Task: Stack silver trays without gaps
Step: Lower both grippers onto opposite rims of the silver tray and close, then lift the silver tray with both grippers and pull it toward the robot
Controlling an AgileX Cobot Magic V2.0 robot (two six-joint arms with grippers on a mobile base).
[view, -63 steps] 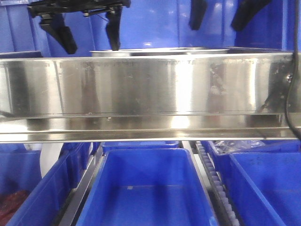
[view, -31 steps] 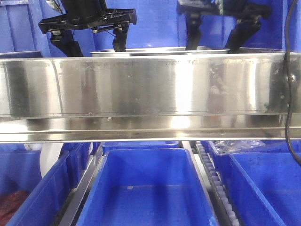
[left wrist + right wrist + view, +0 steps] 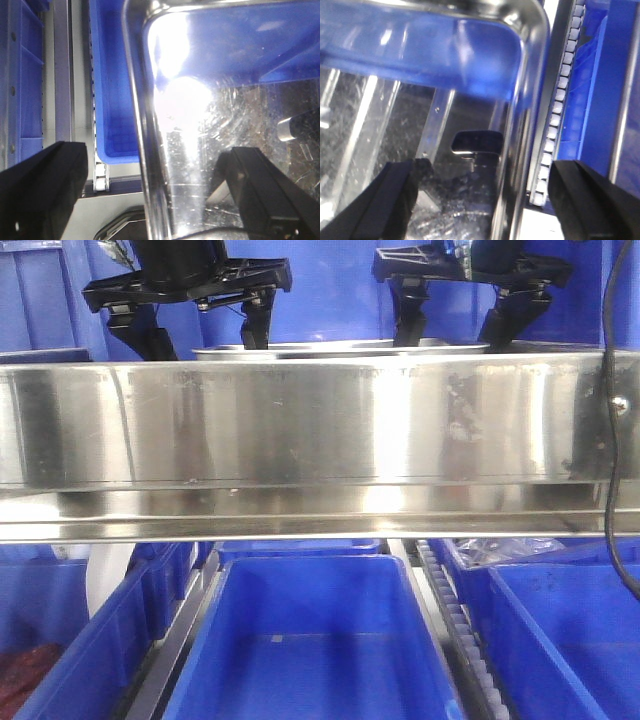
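The silver tray (image 3: 340, 346) sits on the upper level behind the long steel shelf rail (image 3: 320, 420). Only a strip of its rim shows above that rail in the front view. Its long axis runs left to right across the robot, so one short end faces each arm. Whether a second tray lies nested under it cannot be told from these views.

The left arm's fingers (image 3: 255, 325) hang spread over the left end. In the left wrist view the tray's rim (image 3: 142, 125) runs straight up the picture between them. One finger (image 3: 42, 192) is outside the tray, over the gap beside a blue bin (image 3: 112, 100), and the other is over the shiny floor of the pan.

The right arm's fingers (image 3: 410, 320) are likewise spread over the right end. In the right wrist view the rounded corner and end rim (image 3: 522, 100) pass between them. One finger (image 3: 395, 200) is inside, and the other is outside, next to the white roller track (image 3: 560, 100).

Neither pair appears to touch metal.

Each end wall lies between a pair of open fingers, directly below them, and neither arm looks nearer than the other. The coming move is probably a short drop and a pinch on both end walls together. An uneven pinch could tilt the pan.
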